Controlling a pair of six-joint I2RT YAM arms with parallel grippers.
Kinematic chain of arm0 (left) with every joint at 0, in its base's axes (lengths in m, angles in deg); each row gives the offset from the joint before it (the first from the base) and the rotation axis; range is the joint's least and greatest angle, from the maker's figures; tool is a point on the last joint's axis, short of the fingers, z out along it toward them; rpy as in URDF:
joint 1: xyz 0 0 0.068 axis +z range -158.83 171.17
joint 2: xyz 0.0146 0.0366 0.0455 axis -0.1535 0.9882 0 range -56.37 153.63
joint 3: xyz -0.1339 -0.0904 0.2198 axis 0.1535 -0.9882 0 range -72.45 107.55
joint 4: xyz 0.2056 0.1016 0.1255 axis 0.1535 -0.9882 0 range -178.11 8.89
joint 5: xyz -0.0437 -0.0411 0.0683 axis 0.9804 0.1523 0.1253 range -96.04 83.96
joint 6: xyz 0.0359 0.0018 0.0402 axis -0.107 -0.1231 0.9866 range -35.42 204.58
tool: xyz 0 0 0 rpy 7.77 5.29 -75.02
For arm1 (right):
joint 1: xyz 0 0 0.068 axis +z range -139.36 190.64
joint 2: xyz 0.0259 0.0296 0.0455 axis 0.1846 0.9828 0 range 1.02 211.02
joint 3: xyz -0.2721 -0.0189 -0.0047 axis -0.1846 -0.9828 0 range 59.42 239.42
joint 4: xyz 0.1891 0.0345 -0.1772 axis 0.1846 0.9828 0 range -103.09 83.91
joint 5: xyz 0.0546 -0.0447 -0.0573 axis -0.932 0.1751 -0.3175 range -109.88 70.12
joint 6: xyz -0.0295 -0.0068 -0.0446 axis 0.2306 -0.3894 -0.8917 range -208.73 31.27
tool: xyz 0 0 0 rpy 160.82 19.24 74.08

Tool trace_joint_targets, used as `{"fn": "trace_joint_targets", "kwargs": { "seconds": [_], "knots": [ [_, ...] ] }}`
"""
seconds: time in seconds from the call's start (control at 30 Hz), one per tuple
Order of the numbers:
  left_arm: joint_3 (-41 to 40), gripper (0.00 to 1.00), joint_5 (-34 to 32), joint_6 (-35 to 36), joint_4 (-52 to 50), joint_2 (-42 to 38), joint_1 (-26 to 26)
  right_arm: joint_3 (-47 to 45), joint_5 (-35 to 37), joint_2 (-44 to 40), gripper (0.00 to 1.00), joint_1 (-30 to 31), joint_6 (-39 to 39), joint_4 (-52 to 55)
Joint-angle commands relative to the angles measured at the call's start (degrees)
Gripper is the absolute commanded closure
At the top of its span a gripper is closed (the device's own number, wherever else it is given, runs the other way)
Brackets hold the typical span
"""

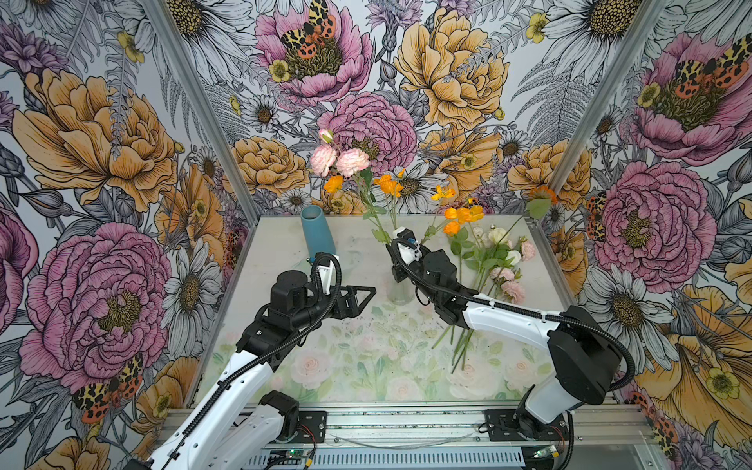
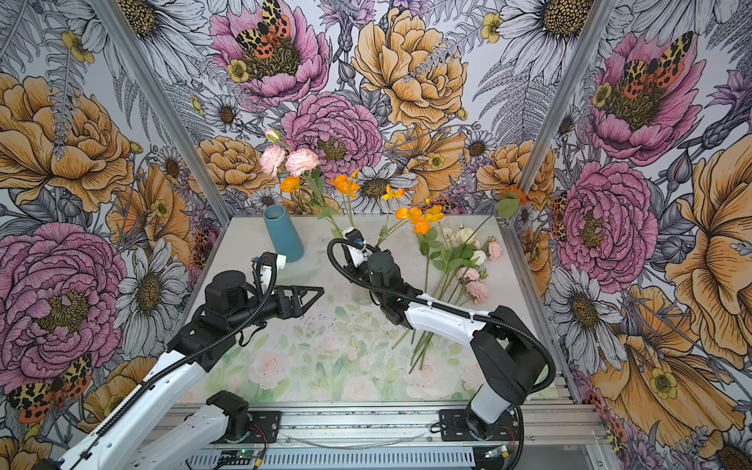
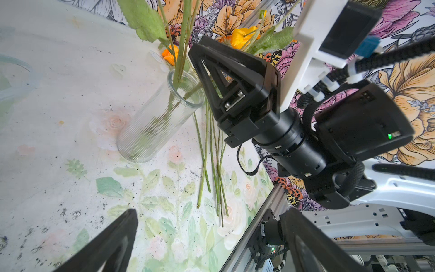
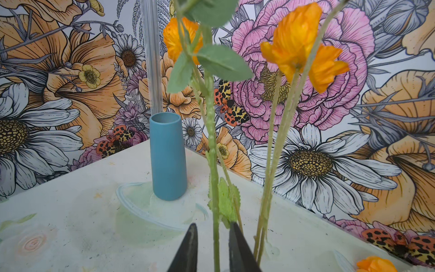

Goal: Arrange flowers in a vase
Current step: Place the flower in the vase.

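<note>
right wrist view shows your right gripper [image 4: 213, 225] with jaws slightly apart, straddling a stem [image 4: 211, 141] that stands in the glass vase [image 3: 153, 122] at the middle of the table [image 1: 285, 244]. draw back straight so no leaf [image 4: 226, 205] snags. left gripper [image 1: 368, 294] hangs wide open; more flowers [image 1: 498, 260] lie near the right edge.

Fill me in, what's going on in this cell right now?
Two arms are arranging cut flowers. The clear glass vase mid-table already holds several pink and orange flowers. The right gripper sits at its mouth, jaws slightly apart around one green stem, not pinching it. The left gripper hovers open and empty beside the vase. Loose flowers lie on the table; the blue vase at the back has none in it.
</note>
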Motion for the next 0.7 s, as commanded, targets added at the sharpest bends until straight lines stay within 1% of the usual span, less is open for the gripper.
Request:
{"fn": "trace_joint_targets", "kwargs": {
  "seconds": [0.0,0.07,0.17,0.2,0.23,0.33,0.37,0.47,0.57,0.67],
  "knots": [
    [2.2,0.01,-0.6,1.7,1.9,0.1,-0.5,0.1,0.4,-2.5,0.71,1.9,0.3,0.5],
    [2.7,0.01,-0.5,1.9,2.0,0.6,-0.5,0.0,0.4,-4.3,0.65,2.1,0.1,1.8],
    [3.9,0.01,0.6,2.3,2.8,2.0,-1.1,-0.8,0.6,-8.7,0.46,2.8,0.1,4.2],
    [4.4,0.01,0.7,2.7,3.2,2.5,-1.7,-0.9,1.0,-10.7,0.39,3.2,0.2,5.6],
    [4.9,0.01,0.6,3.1,3.8,2.9,-2.4,-1.1,2.2,-12.7,0.33,3.5,0.7,7.7],
    [6.2,0.01,-0.6,5.8,4.8,3.9,-5.3,-0.5,6.3,-19.4,0.23,4.4,3.2,17.2],
    [6.6,0.01,-2.0,7.3,4.9,4.1,-6.6,-0.4,8.0,-21.5,0.22,4.6,4.9,20.8],
    [7.1,0.01,-7.6,12.3,4.9,5.4,-11.5,-2.2,13.8,-29.1,0.21,4.4,14.4,30.9],
    [8.3,0.01,-13.3,16.7,4.9,8.2,-16.5,-6.9,18.5,-37.5,0.21,4.3,23.9,38.7],
    [10.4,0.01,-17.5,20.3,4.9,11.6,-20.9,-11.5,26.3,-45.4,0.21,3.8,33.8,46.8]
  ]
}}
